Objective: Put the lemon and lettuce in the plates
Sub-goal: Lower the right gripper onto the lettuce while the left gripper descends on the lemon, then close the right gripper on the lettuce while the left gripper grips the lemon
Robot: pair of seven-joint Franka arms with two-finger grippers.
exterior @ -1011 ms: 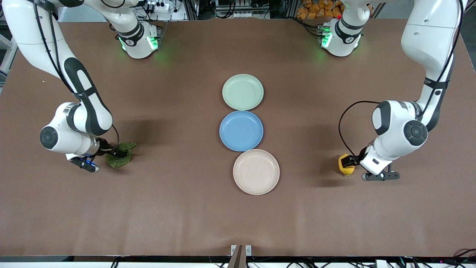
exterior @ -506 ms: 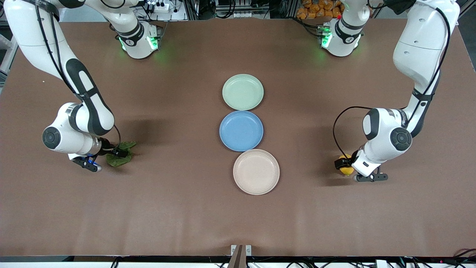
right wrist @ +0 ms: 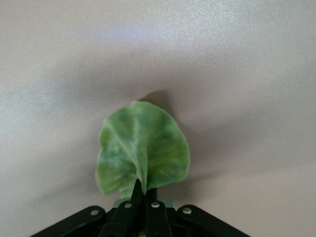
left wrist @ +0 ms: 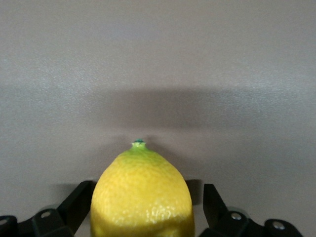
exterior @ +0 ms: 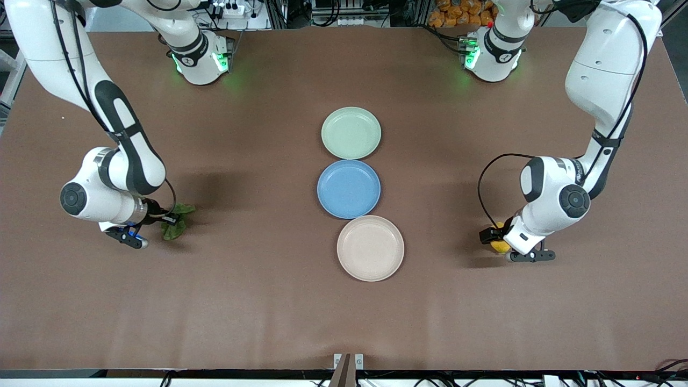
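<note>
The lemon (exterior: 500, 246) lies on the table near the left arm's end, mostly covered by my left gripper (exterior: 496, 238). In the left wrist view the lemon (left wrist: 142, 192) sits between the two black fingers (left wrist: 81, 202) of the open left gripper (left wrist: 147, 193), with a small gap at one finger. My right gripper (exterior: 171, 219) is shut on the lettuce (exterior: 174, 228) and holds it just above the table near the right arm's end. The leaf (right wrist: 143, 148) hangs from the right gripper's closed tips (right wrist: 146, 186). The mint plate (exterior: 351, 133) and the cream plate (exterior: 370, 248) are bare.
A blue plate (exterior: 348, 188) lies between the mint and cream plates, and the three form a row in the middle of the brown table (exterior: 258, 301). The cream plate is nearest the front camera. Both arm bases stand along the table's back edge.
The right gripper has closed on the lettuce, so the leaf looks narrower and folded. The left gripper has moved over the lemon toward the plates and covers more of it.
</note>
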